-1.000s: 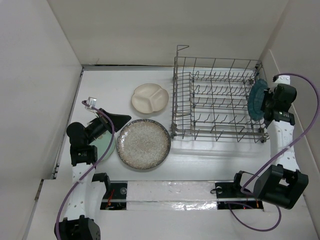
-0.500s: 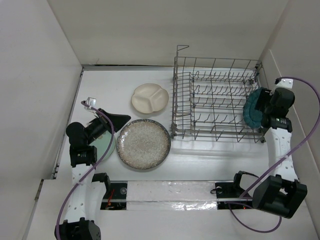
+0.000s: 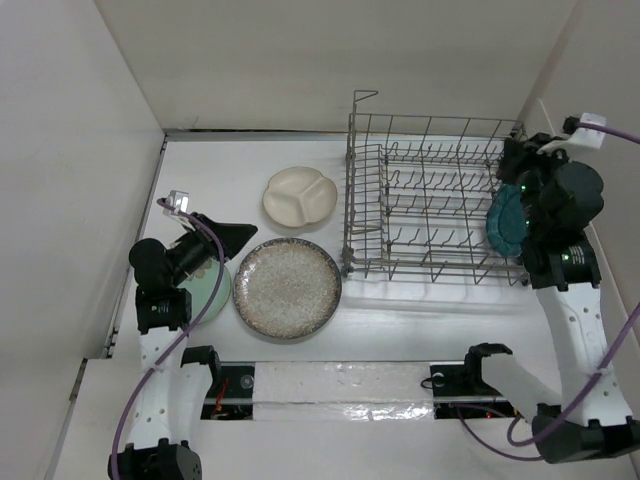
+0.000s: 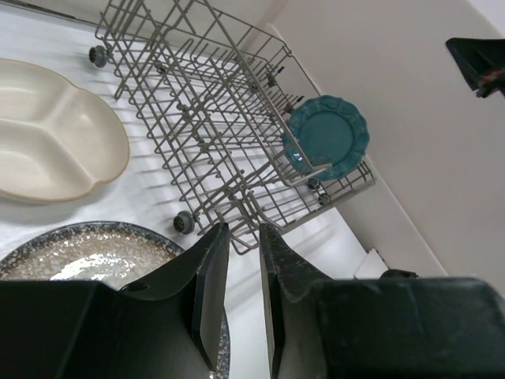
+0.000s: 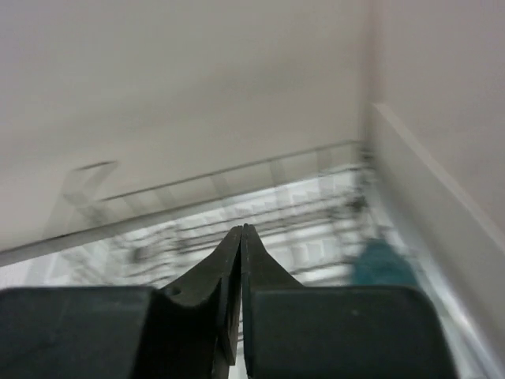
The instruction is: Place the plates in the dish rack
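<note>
Right fingers (image 5: pixel 227 288) now pressed together, empty, lifted clear; teal plate (image 3: pixel 505 222) left standing below them at dish rack (image 3: pixel 430 205) end. One loaded. Left fingers (image 4: pixel 210 294) narrow gap, empty.

I see: grey wire dish rack (image 3: pixel 432 200) right, plates left.
The teal scalloped plate (image 3: pixel 505 222) at rack's right end; cream three-compartment plate (image 3: pixel 300 196) left of rack; speckled grey-beige plate (image 3: pixel 287 287) before it; mint green plate (image 3: pixel 213 291) leftmost.

A robotics lab test cell rather than a kitchen: bare white panel walls (image 3: pixel 300 60) box in a white surface (image 3: pixel 230 170), where a cabled left arm (image 3: pixel 160 300) and right arm (image 3: pixel 572 290) stand bolted beside a wire dish rack (image 3: pixel 430 200).
</note>
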### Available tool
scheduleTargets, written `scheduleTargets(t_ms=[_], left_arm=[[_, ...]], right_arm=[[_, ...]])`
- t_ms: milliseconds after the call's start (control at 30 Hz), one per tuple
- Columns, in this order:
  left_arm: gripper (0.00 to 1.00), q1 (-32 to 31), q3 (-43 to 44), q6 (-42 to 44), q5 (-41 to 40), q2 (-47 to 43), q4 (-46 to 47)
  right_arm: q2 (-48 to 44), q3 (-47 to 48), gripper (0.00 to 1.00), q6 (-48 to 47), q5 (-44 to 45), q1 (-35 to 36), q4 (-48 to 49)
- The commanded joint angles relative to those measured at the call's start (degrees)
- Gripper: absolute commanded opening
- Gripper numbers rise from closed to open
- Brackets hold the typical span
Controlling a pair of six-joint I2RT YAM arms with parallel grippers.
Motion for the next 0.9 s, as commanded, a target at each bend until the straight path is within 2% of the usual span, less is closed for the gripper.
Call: scheduleTargets(t_ms=[0, 33, 67, 133, 167, 233, 300, 433, 533, 600, 667, 867], left_arm=[[0.19, 0.3, 3.5, 3.1, -2.0, 0.0, -1.0], [0.17, 0.3, 3.7, 3.4, -2.8, 0.2, -1.3], [0.12, 0.3, 3.9, 3.7, -3.2, 0.2, -1.7], [0.06, 0.3, 4.6, 4.6, -5.0, 0.3, -3.0], [0.0, 0.3, 4.9, 4.9, -5.7, 0.1, -3.4], [0.0, 0.3, 6.1, 5.6, -7.8, -0.3, -4.6], [0.0, 0.3, 7.8, 5.5, -9.5, -0.9, -5.2], [0.0, 0.3, 13.1, 4.0, -15.4, -3.0, -6.3], [0.0, 0.3, 18.1, 2.4, -18.3, -3.1, -6.0], [0.03, 0.3, 20.5, 0.3, -19.4, -3.2, -3.9], [0.08, 0.3, 22.1, -0.6, -21.2, -3.2, -3.5], [0.18, 0.3, 24.2, 0.2, -22.4, -3.8, -4.8]], right_arm=[[0.7, 1.3, 0.02, 5.8, -1.9, 11.4, 0.6], [2.3, 1.1, 0.0, 6.1, -0.5, 15.4, 0.5], [3.4, 0.7, 0.0, 6.5, 1.1, 24.1, 0.1], [7.3, -1.0, 0.0, 7.2, 5.5, 32.4, 1.3], [8.9, -1.5, 0.0, 7.7, 6.2, 39.4, 2.5], [12.5, -3.2, 0.0, 9.4, 8.0, 45.3, 4.2], [18.2, -4.8, 0.0, 11.6, 5.2, 51.6, 8.9], [27.9, -6.4, 0.0, 13.8, -1.0, 58.5, 17.1], [36.9, -3.1, 0.0, 13.4, -4.6, 60.9, 19.5], [43.5, 0.6, 0.0, 14.0, -10.4, 61.6, 21.5], [48.1, 4.2, 0.0, 13.7, -12.3, 62.3, 21.9], [65.5, 24.8, 0.05, 11.3, -19.3, 62.3, 15.8]])
